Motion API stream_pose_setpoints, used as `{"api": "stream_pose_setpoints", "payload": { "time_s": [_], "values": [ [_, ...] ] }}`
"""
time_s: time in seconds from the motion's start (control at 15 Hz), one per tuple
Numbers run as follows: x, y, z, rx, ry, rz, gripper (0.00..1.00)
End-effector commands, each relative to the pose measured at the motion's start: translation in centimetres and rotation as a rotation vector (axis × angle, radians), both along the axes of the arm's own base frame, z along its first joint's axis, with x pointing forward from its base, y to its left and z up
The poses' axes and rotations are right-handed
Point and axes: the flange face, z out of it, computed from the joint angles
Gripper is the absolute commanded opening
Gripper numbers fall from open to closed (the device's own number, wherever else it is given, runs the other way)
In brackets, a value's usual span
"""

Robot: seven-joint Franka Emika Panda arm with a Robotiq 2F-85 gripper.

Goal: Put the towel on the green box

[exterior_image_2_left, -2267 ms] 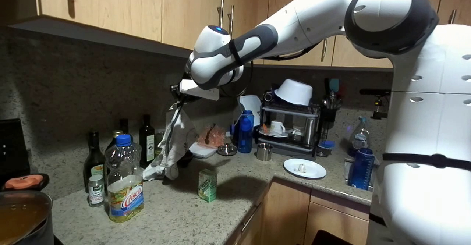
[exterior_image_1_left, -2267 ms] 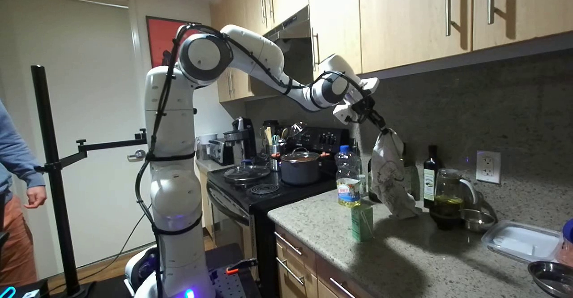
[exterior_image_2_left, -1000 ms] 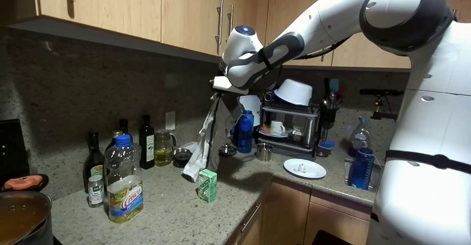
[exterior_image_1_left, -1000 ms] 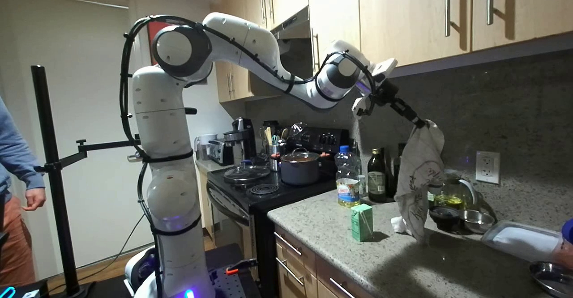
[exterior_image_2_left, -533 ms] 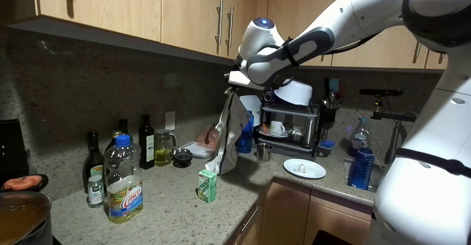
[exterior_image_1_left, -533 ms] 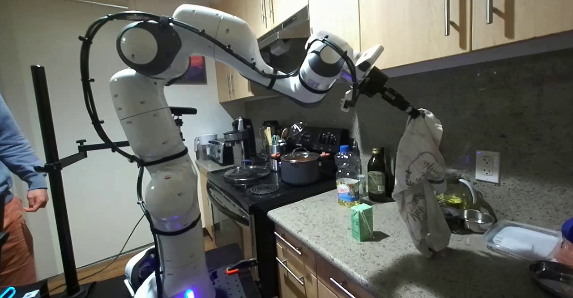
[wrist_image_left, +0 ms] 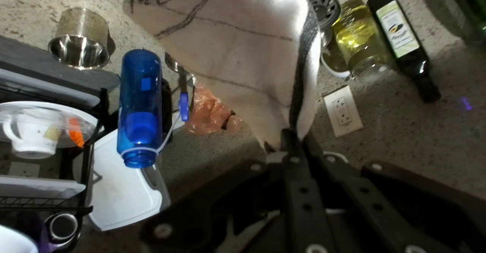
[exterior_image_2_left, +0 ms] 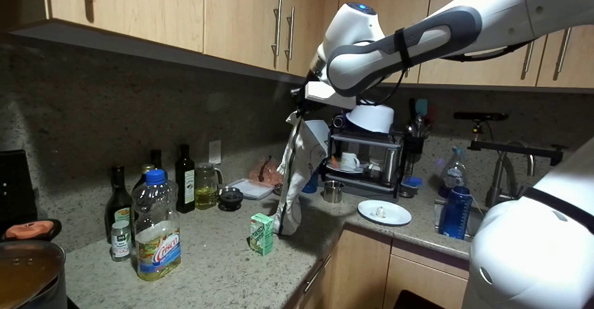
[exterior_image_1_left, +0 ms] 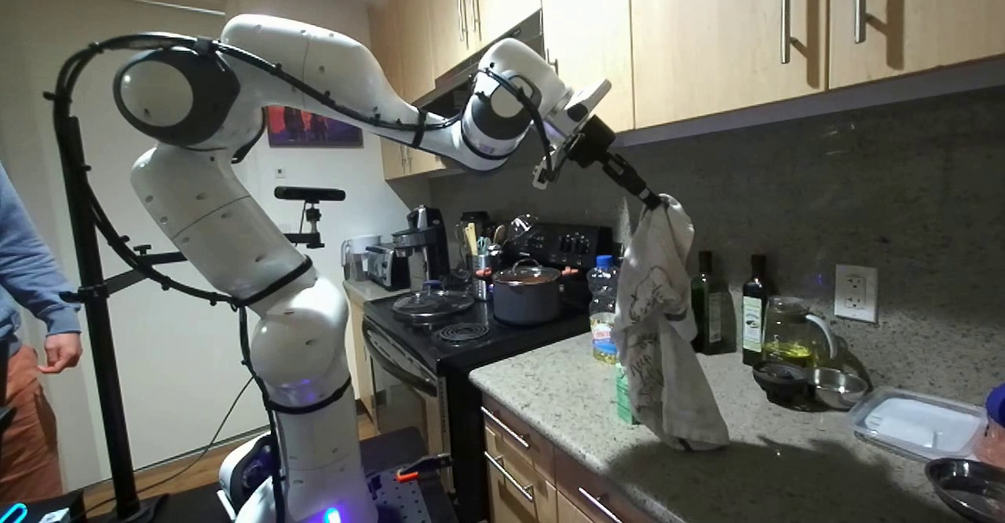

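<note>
My gripper is shut on the top of a whitish towel with dark print; the fingertips show in both exterior views and in the wrist view. The towel hangs down, in both exterior views and in the wrist view. The green box stands upright on the counter in both exterior views. In an exterior view the towel hides most of it; elsewhere the towel's lower end hangs just beside it. I cannot tell whether they touch. The box is out of the wrist view.
A clear oil bottle with a blue cap stands near the box. Dark bottles and a glass jug line the wall. A white plate, a steel cup and a dish rack are farther along. Cabinets hang above.
The arm has drawn back toward its base with the towel in the gripper. The towel has moved away from the wall bottles and now covers most of the box in an exterior view.
</note>
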Motion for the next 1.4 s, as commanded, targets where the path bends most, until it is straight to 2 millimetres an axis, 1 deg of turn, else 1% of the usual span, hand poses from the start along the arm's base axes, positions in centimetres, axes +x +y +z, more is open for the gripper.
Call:
{"api": "stream_pose_setpoints", "payload": {
  "time_s": [0.0, 0.6, 0.67, 0.73, 0.8, 0.87, 0.93, 1.0, 1.2, 1.33],
  "values": [
    [-0.3, 0.4, 0.0, 0.007, 0.003, 0.012, 0.04],
    [-0.1, -0.1, -0.4, 0.004, 0.013, -0.007, 0.05],
    [0.0, -0.6, -0.6, -0.010, 0.018, -0.020, 0.06],
    [0.4, -1.7, -0.6, -0.018, 0.021, -0.039, 0.05],
    [0.8, -2.9, -0.7, -0.030, 0.026, -0.060, 0.07],
    [1.1, -4.5, -0.8, -0.040, 0.028, -0.088, 0.04],
    [2.7, -6.0, -0.7, -0.052, 0.025, -0.107, 0.05],
    [3.2, -7.3, -0.5, -0.069, 0.024, -0.125, 0.05],
    [5.3, -10.2, 0.0, -0.146, 0.032, -0.163, 0.05],
    [6.2, -11.2, 1.1, -0.214, 0.047, -0.170, 0.05]
  ]
}}
